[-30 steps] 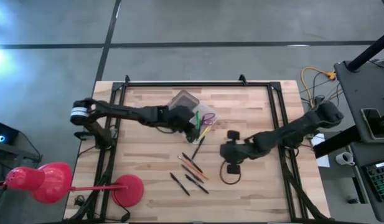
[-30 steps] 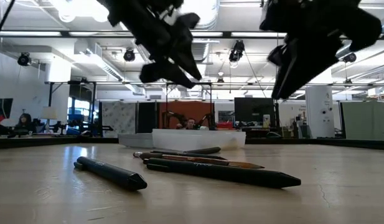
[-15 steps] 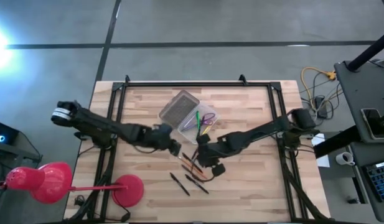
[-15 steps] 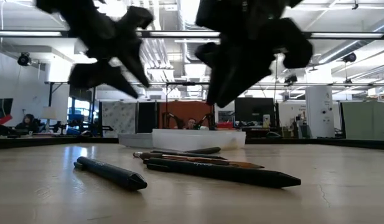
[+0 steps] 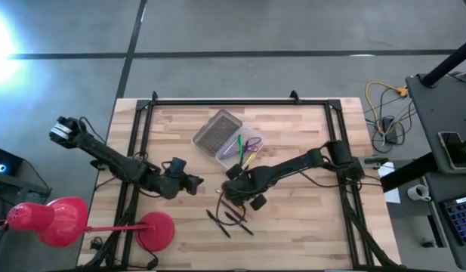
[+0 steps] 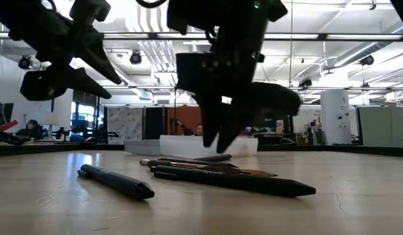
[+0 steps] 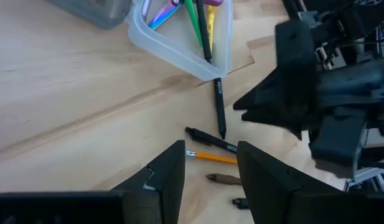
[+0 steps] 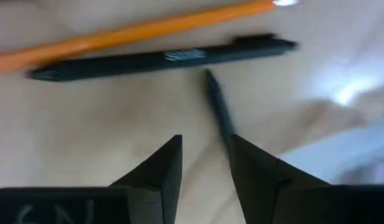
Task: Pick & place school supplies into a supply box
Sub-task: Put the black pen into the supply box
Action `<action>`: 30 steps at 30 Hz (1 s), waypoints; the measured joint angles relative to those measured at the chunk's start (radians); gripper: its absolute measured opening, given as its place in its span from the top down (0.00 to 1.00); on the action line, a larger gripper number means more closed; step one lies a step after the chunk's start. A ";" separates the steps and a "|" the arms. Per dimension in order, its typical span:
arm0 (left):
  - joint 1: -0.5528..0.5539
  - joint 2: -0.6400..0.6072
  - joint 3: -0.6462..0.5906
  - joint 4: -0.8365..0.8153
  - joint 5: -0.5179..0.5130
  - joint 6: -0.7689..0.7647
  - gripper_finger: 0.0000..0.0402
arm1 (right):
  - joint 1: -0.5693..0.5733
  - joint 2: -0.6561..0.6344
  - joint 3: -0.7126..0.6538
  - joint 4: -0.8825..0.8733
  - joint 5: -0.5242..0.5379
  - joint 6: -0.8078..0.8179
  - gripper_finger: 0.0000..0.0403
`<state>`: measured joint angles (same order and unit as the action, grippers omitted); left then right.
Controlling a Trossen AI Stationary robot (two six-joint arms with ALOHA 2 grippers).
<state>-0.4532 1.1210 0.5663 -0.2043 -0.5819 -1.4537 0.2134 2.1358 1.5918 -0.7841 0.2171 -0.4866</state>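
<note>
Right claw (image 8: 204,163): fingers spread a little, nothing between them, low over the loose pens. Just past its tips lie a thin black pen (image 8: 220,115), a thicker black pen (image 8: 160,62) and an orange pencil (image 8: 129,32) beyond that. High view puts the right claw (image 5: 234,195) just on the near side of the box (image 5: 231,140), at the top of the scatter.

Left claw (image 7: 207,171): fingers also parted, empty, hanging above the tabletop (image 5: 308,219) well off to the box's left-near side, aimed toward the pens.

Box: open, lid (image 5: 214,130) lying beside it. Green, yellow and purple items already inside. One black pen (image 7: 219,109) runs from the box's edge out onto the wood, so it's half out at best.

Step, my read: right arm on approach for the next pick, no contact yet. Roughly half the supplies are still out.

Next: pick one target, likely the thin black pen. Line the fingers across its shaft, drop, close. Pens lie close together, so there's a risk of nudging a neighbour.
</note>
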 joint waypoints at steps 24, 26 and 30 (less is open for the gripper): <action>0.001 0.005 0.001 -0.001 -0.026 0.068 0.68 | -0.072 0.031 0.014 0.042 -0.149 -0.119 0.73; 0.001 0.005 0.001 -0.001 -0.026 0.068 0.68 | -0.076 0.043 0.012 0.041 -0.148 -0.119 0.73; 0.001 0.005 0.001 -0.001 -0.026 0.068 0.68 | -0.077 0.059 0.014 0.057 -0.119 -0.119 0.73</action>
<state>-0.4519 1.1263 0.5671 -0.2050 -0.6079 -1.3861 0.1364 2.1946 1.6056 -0.7269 0.0982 -0.6052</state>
